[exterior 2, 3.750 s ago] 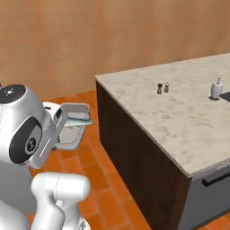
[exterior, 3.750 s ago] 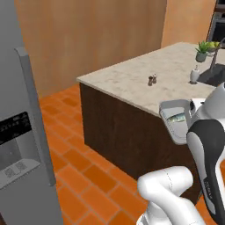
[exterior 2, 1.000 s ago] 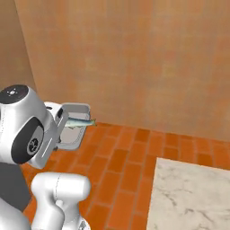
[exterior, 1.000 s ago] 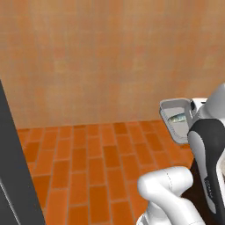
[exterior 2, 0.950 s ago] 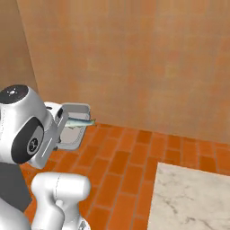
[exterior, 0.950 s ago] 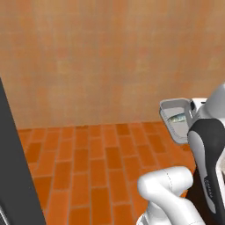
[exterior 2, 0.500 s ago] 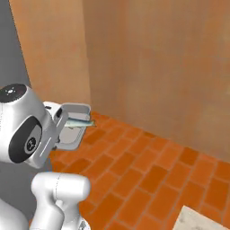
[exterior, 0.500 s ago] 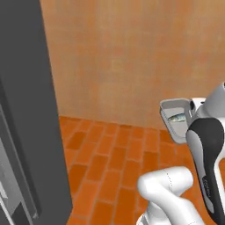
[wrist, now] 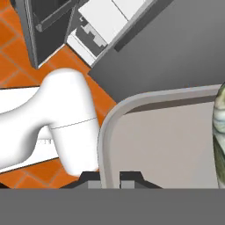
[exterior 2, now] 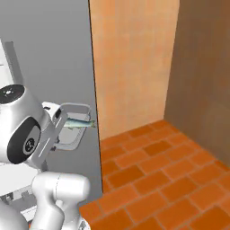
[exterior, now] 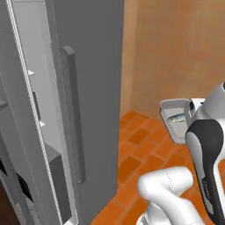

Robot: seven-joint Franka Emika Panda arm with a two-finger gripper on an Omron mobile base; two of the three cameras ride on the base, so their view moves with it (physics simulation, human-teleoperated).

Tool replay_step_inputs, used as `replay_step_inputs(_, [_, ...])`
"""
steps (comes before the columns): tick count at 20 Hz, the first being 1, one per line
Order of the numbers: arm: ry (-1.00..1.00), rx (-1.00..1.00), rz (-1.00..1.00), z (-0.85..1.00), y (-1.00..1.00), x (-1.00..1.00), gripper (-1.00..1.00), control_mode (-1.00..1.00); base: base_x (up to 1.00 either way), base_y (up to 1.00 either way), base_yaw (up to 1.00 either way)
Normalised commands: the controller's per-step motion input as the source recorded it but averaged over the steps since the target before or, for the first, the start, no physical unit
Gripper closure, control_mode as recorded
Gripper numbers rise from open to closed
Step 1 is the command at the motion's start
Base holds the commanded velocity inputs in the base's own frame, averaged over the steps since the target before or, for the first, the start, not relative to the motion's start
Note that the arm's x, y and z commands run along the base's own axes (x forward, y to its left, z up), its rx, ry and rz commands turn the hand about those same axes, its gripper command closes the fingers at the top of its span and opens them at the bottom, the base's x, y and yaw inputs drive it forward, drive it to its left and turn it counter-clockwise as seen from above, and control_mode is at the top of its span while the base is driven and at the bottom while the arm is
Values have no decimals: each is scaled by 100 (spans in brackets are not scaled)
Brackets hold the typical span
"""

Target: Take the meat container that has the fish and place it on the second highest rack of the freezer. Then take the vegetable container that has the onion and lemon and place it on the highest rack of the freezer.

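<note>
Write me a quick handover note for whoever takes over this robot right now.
Tool: shut on the rim of the meat container, carried at the arm's front.
The fish lies in that tray.
The freezer stands just ahead, its door open.
Done: fish tray picked up and brought to the freezer.
Left: set it on the second highest rack, then fetch the onion and lemon tray for the highest rack.

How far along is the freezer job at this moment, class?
Done: the fish tray is picked up, the gripper shut on its rim, fish inside. In hand: carrying it beside the open freezer door. Left: set it on the second highest rack, then fetch the onion and lemon tray for the top rack.
</note>
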Motion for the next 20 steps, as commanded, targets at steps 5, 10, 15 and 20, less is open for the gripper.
replay_step_inputs(5, [0,0,0,0,0,0,100,100,17,-22,71])
replay_step_inputs(10, [0,0,0,0,0,0,100,100,4,-25,69])
replay_step_inputs(15, [0,0,0,0,0,0,100,100,0,-18,65])
replay_step_inputs(20, [0,0,0,0,0,0,100,100,0,-4,52])
